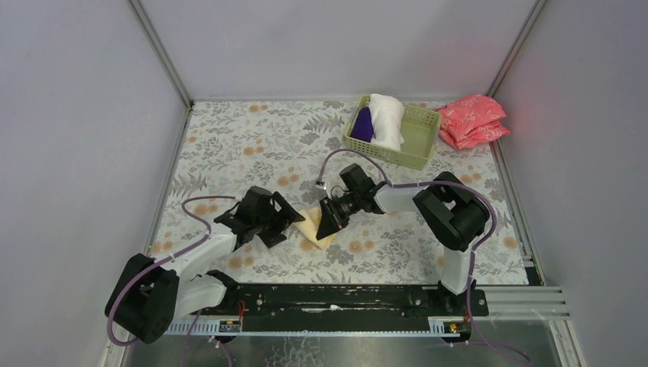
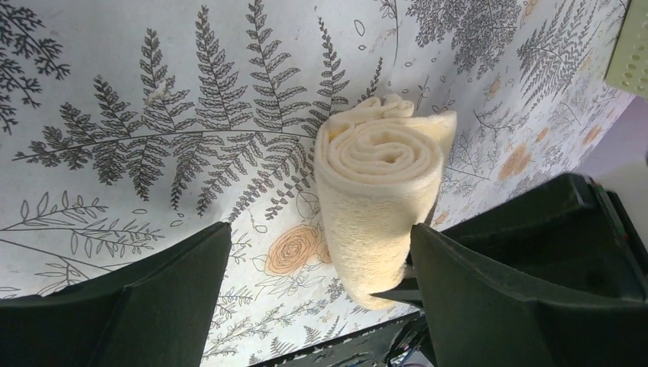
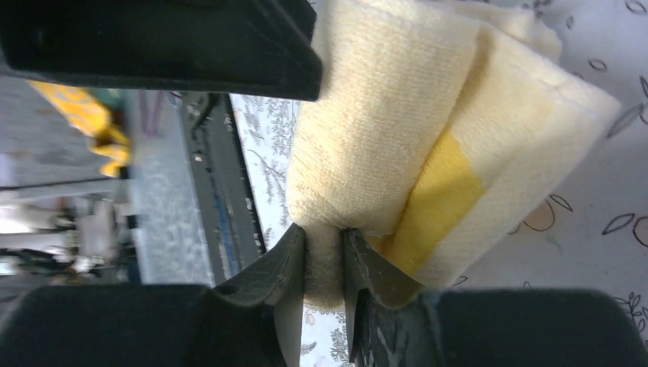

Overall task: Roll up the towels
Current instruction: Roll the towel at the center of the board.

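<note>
A: How far along is the rolling?

B: The purple towel (image 1: pixel 362 125) and white towel (image 1: pixel 387 119) lie bundled in the green basket (image 1: pixel 391 157) at one o'clock. The pale yellow towel (image 1: pixel 313 227) lies mostly rolled on the table (image 1: pixel 252 138), near centre.

A: And the hands?

B: The right hand (image 1: pixel 328 220) is grasping the roll. The left hand (image 1: pixel 286 227) is released, spread wide either side of it. The rolling looks nearly done to me.
</note>
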Motion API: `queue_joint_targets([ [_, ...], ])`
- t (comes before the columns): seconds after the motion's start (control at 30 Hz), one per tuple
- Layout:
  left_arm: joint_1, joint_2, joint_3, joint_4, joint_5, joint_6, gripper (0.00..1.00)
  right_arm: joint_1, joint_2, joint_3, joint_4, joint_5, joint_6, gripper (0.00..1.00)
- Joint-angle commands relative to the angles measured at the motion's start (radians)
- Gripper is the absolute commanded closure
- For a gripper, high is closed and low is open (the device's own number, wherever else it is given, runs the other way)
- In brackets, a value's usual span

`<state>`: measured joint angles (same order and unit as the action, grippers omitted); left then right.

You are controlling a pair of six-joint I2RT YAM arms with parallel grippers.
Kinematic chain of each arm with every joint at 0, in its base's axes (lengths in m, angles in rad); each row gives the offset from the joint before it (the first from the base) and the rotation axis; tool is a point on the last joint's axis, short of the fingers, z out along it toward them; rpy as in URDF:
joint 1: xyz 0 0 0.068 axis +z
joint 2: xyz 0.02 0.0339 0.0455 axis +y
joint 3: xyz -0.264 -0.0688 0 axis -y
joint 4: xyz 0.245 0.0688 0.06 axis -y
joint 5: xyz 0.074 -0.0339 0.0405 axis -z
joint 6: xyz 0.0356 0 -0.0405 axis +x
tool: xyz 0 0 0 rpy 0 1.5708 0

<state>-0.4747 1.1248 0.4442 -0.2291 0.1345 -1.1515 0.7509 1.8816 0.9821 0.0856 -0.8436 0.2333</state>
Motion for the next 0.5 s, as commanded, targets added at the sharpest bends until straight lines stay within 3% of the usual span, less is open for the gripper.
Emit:
queue_joint_targets([
  [0.0, 0.004, 0.007, -0.008, 0.013, 0.020, -0.010, 0.14, -0.067, 0.086, -0.054, 0.184, -0.240, 0.227, 0.93],
  [0.2, -0.017, 0.120, 0.043, 0.093, 0.036, -0.003, 0.17, -0.131, 0.153, -0.144, 0.412, -0.274, 0.429, 0.90],
  [0.33, -0.040, 0.224, 0.103, 0.108, 0.030, 0.018, 0.20, -0.137, 0.148, -0.133, 0.259, -0.192, 0.337, 0.84],
  [0.47, -0.051, 0.307, 0.116, 0.118, 0.024, 0.026, 0.25, -0.138, 0.107, -0.140, 0.209, -0.130, 0.309, 0.78],
])
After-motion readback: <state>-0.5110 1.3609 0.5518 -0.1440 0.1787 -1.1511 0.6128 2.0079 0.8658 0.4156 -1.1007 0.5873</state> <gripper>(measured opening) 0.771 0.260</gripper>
